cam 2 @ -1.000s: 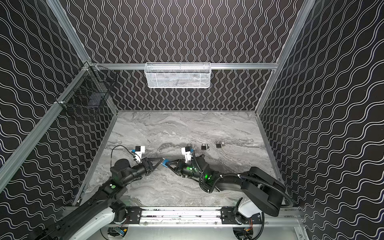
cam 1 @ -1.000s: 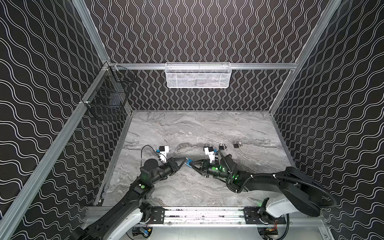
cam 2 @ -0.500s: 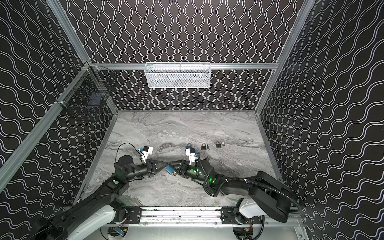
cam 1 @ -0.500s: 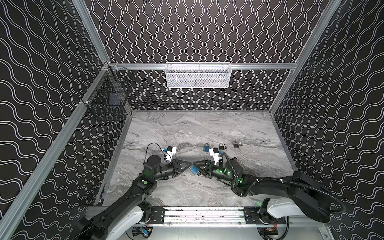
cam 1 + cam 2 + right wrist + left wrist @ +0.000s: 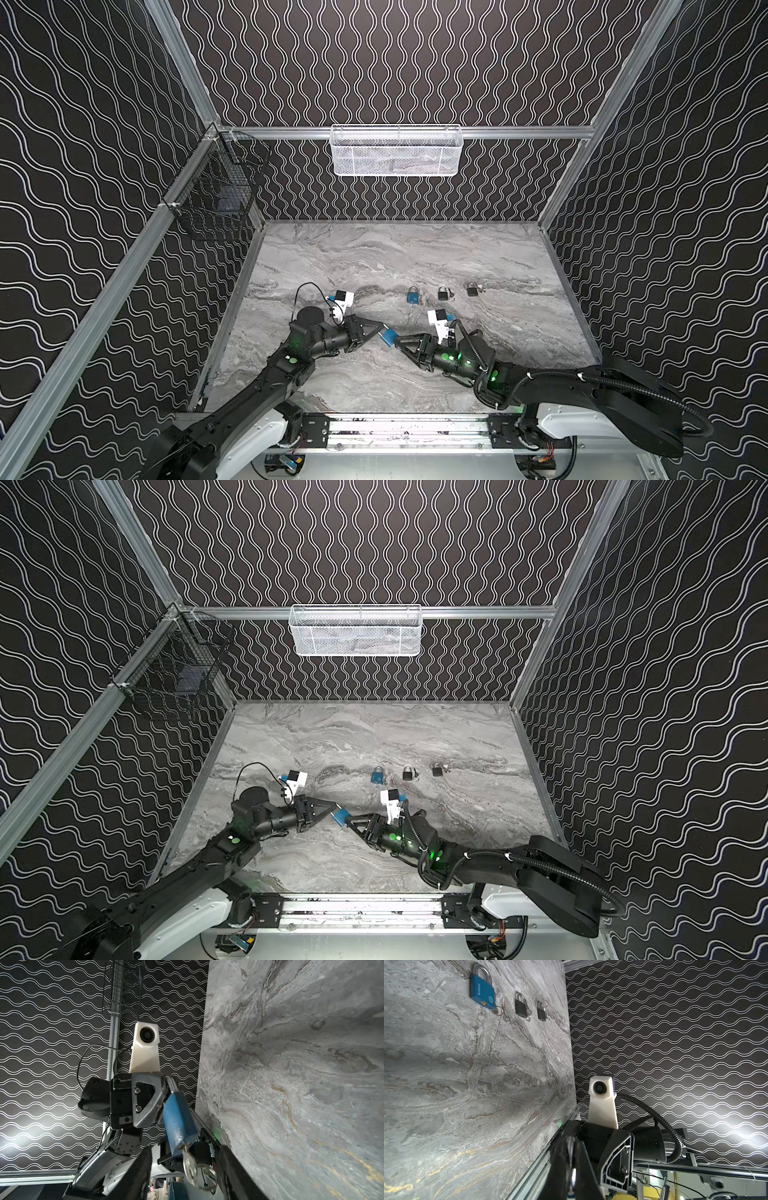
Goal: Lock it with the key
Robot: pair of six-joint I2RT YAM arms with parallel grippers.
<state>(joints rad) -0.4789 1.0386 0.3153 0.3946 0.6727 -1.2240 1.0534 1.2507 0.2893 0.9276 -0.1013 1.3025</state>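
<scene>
**Blue padlock held up, key waiting to be turned**

The left gripper [image 5: 380, 329] was clamped on the shackle [image 5: 172, 1084] of the blue padlock [image 5: 179, 1120], holding it well above the near middle of the table [image 5: 374, 257]. The key [image 5: 189, 1162] sat in the keyhole between the parted jaws of the right gripper [image 5: 398, 341], apparently untouched. Next, those jaws would likely need to pinch the key's head and twist.

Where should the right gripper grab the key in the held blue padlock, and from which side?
Pinch the key bow across its flat faces, coming in at the base end of the blue padlock, opposite the shackle that the left gripper clamps. The bow juts clear there, inside the open right gripper; avoid the dangling ring.
</scene>
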